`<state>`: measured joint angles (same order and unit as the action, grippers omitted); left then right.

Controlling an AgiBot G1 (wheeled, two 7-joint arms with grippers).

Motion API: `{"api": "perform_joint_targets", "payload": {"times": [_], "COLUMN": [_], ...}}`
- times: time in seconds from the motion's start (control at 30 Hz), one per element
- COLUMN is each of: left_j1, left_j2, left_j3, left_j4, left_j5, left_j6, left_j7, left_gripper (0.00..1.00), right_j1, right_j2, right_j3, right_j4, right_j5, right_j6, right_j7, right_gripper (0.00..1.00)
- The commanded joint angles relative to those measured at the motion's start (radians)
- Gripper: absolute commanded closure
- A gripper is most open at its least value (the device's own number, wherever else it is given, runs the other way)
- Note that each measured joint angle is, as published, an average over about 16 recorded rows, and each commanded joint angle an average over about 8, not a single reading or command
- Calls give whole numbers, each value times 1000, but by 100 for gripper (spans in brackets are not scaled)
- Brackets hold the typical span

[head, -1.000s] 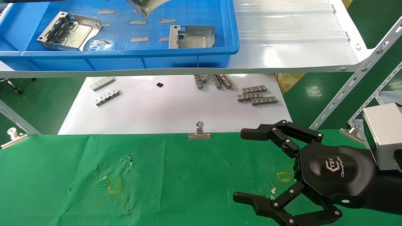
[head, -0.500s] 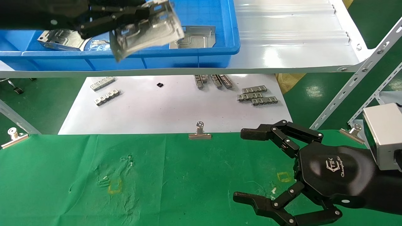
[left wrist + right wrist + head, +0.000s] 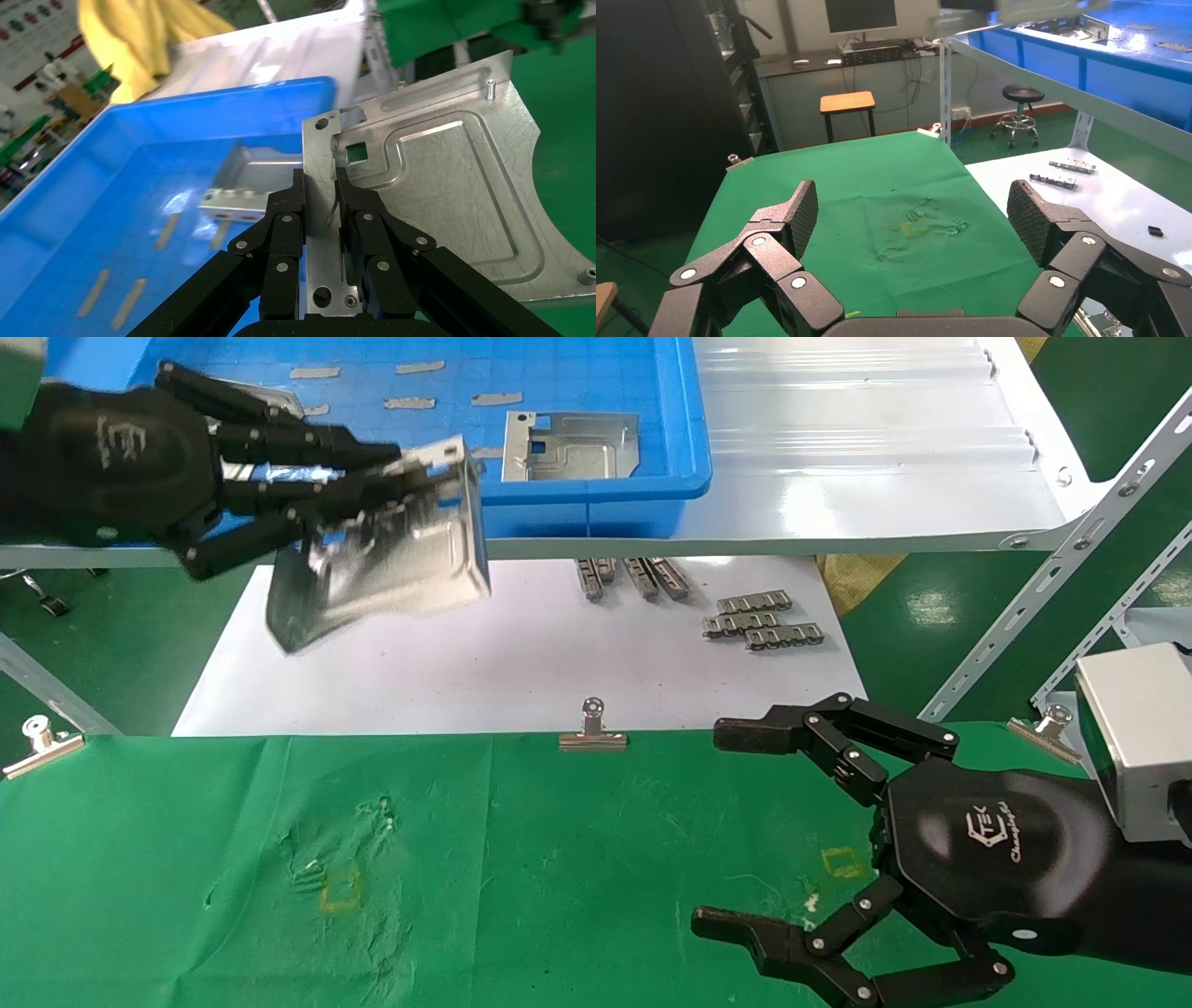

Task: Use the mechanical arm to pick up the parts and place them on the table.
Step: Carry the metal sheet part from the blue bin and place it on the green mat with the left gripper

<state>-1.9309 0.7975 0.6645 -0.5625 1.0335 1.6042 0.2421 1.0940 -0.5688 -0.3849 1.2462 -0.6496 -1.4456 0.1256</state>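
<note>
A part (image 3: pixel 391 556) is clamped in the left tool (image 3: pixel 372 491) at 10 o'clock, above the desk (image 3: pixel 559 859). The right tool (image 3: pixel 792 840) is spread open and empty at 4 o'clock.

Factory workshop: blue parts bin (image 3: pixel 596 505) on slotted-angle steel shelving (image 3: pixel 1071 542).

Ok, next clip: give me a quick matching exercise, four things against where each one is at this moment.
Things:
1. left pincer
2. right pincer
3. metal plate with square cutout
4. binder clip

Places:
A. lying in the blue bin
B. open, high over the green cloth
C. shut on a metal plate, held up in front of the white shelf
D. on the cloth's far edge

Pairs: 1-C, 2-B, 3-A, 4-D
</note>
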Motion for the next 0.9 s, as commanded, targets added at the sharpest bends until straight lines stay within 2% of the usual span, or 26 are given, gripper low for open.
{"api": "perform_joint_targets", "payload": {"times": [0.03, 0.23, 0.47, 0.67, 0.9], "left_j1": [26, 69, 115, 158, 191], "left_j2": [-30, -109, -148, -133, -112], "left_j3": [25, 130, 265, 356, 436], "left_j4": [-58, -189, -256, -205, -83], "left_j5": [-50, -116, -74, -46, -45], "left_j6": [-1, -5, -14, -14, -26], "left_j7": [-9, 45, 228, 371, 460], "left_gripper": [100, 100, 100, 100, 100], "right_j1": [0, 0, 0, 0, 0], "right_j2": [0, 0, 0, 0, 0], "right_j3": [0, 0, 0, 0, 0], "right_j4": [0, 0, 0, 0, 0], "right_j5": [0, 0, 0, 0, 0], "right_j6": [0, 0, 0, 0, 0], "right_j7": [0, 0, 0, 0, 0], "right_gripper": [0, 0, 0, 0, 0]}}
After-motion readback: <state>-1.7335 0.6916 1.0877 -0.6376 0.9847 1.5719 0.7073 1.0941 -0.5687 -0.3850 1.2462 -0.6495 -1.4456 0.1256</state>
